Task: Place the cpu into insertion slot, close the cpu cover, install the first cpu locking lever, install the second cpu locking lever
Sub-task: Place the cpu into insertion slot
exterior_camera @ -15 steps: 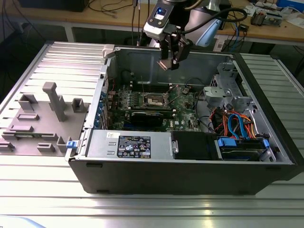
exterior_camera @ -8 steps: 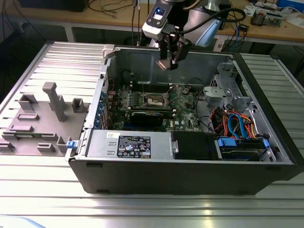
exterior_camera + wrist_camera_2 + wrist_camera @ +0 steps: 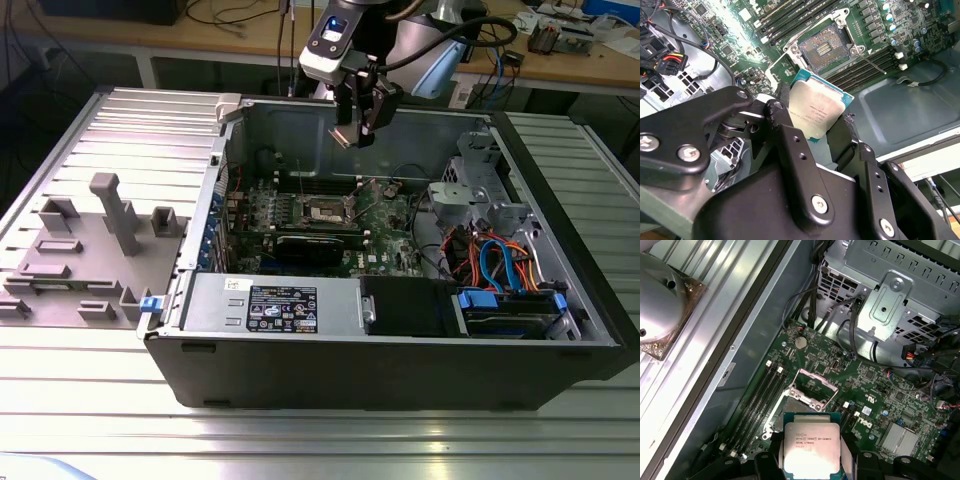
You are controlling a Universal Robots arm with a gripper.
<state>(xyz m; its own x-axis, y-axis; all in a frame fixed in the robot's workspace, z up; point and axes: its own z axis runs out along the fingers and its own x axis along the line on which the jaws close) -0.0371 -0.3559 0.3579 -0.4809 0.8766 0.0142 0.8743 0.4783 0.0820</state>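
Black-painted metal claw [image 3: 814,117], clenched on the cpu [image 3: 817,102] by two opposite edges and holding it tilted. Hangs high over the open sheet-metal case [image 3: 400,370], well above the insertion slot [image 3: 821,46], chip not yet in it.

Silver-grey matte lid on a thin teal-green square. Smooth, narrow edges, so probably little purchase and some room to slip or twist in the grip.

Below, a dark square bed of fine contacts, rimmed in bright stamped steel, with the cpu cover [image 3: 815,377] apparently swung up off it.

Likely trouble: coming down skewed or off-centre, landing a corner on the rim, bending the delicate contacts, or knocking against the raised frame.

Around, glossy green board [image 3: 390,225], long black memory rails [image 3: 760,397], ribbed aluminium surface [image 3: 300,440].
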